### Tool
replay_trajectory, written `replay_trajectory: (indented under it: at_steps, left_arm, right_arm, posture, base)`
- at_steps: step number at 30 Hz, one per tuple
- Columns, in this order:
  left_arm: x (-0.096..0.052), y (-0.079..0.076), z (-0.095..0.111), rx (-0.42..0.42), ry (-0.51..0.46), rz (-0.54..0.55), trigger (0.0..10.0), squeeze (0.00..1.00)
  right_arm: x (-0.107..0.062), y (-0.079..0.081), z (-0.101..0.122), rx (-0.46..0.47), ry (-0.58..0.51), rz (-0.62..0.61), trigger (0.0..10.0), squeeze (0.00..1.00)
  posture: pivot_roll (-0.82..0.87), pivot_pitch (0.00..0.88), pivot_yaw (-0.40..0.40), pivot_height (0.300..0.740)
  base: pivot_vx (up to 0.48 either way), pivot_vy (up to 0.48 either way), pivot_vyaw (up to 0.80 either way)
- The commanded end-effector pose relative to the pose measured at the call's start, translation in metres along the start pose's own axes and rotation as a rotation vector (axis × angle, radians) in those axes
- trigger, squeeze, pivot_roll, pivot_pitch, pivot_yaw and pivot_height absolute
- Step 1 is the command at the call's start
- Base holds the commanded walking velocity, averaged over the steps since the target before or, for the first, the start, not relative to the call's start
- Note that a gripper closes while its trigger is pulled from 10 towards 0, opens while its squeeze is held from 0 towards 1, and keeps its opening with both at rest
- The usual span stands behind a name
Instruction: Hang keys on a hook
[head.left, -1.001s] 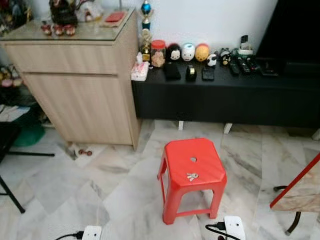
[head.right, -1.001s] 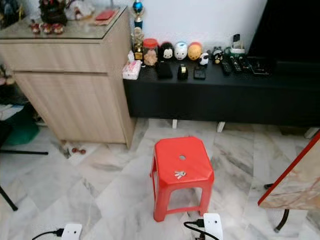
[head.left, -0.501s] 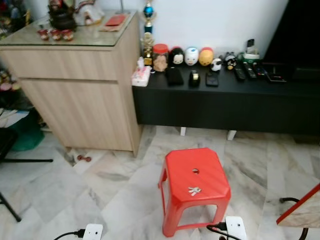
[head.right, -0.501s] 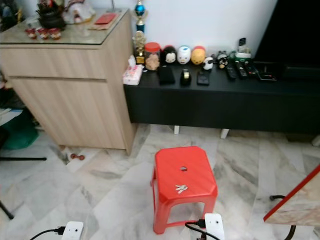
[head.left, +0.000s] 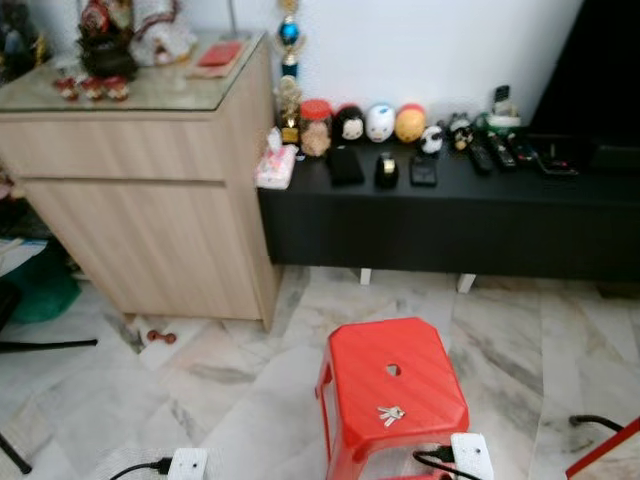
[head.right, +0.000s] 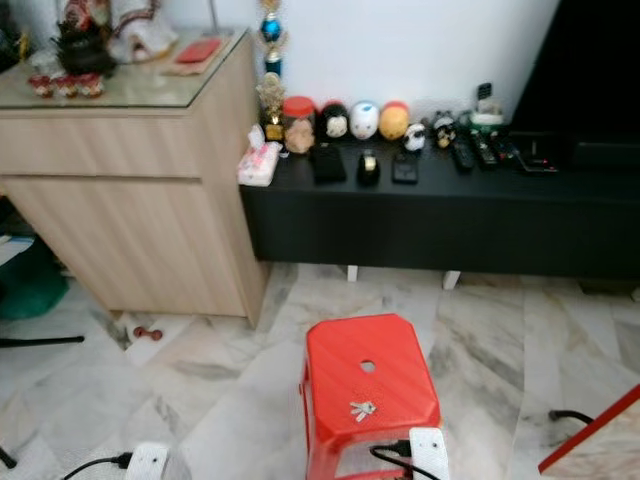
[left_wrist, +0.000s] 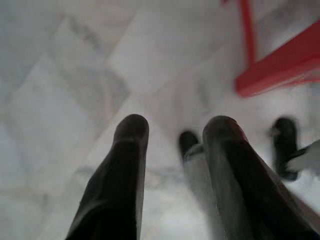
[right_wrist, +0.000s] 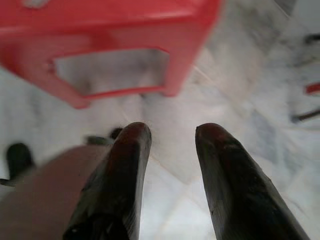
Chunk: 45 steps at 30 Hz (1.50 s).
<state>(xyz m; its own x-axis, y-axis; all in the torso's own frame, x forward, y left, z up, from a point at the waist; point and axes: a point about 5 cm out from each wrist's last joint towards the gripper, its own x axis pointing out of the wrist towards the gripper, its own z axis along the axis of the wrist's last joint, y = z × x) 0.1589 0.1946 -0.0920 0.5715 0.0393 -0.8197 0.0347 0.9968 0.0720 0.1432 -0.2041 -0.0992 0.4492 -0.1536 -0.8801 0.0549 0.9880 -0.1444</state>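
One bunch of keys (head.left: 391, 414) lies on the red stool (head.left: 395, 388) — approach step, both grippers low with jaws released, empty; next, reach down and grasp.

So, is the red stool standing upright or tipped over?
Upright: the red stool stands on its legs on the floor, the keys resting on its flat seat.
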Motion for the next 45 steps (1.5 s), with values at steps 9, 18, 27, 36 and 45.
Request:
replay_trajectory:
  at_steps: [9, 18, 27, 36, 45]
  left_arm:
    - [-0.003, 0.012, -0.010, 0.031, 0.042, 0.025, 10.0, 0.00]
    - [-0.003, 0.011, -0.011, 0.038, 0.046, 0.021, 10.0, 0.00]
    - [-0.003, 0.010, -0.011, 0.061, 0.044, 0.020, 10.0, 0.00]
    - [-0.003, 0.010, -0.012, 0.048, 0.046, 0.023, 10.0, 0.00]
    - [-0.004, 0.011, -0.013, 0.048, 0.045, 0.029, 10.0, 0.00]
  right_arm:
    - [0.001, 0.010, 0.012, 0.009, -0.044, 0.023, 10.0, 0.00]
    - [0.001, 0.011, 0.014, 0.019, -0.052, 0.028, 10.0, 0.00]
    - [0.001, 0.011, 0.014, 0.027, -0.056, 0.033, 10.0, 0.00]
    - [0.001, 0.012, 0.015, 0.026, -0.063, 0.046, 10.0, 0.00]
    - [0.000, 0.014, 0.050, 0.076, -0.242, 0.078, 10.0, 0.00]
  posture:
    - [-0.07, 0.005, -0.001, 0.740]
    - [-0.07, 0.006, -0.001, 0.740]
    - [-0.07, 0.006, -0.001, 0.740]
    - [-0.07, 0.008, -0.002, 0.740]
    - [-0.07, 0.008, -0.003, 0.740]
  base:
    - [0.057, 0.000, 0.21]
    - [0.000, 0.000, 0.00]
    - [0.000, -0.100, 0.00]
    - [0.000, -0.135, 0.00]
    - [0.000, 0.000, 0.00]
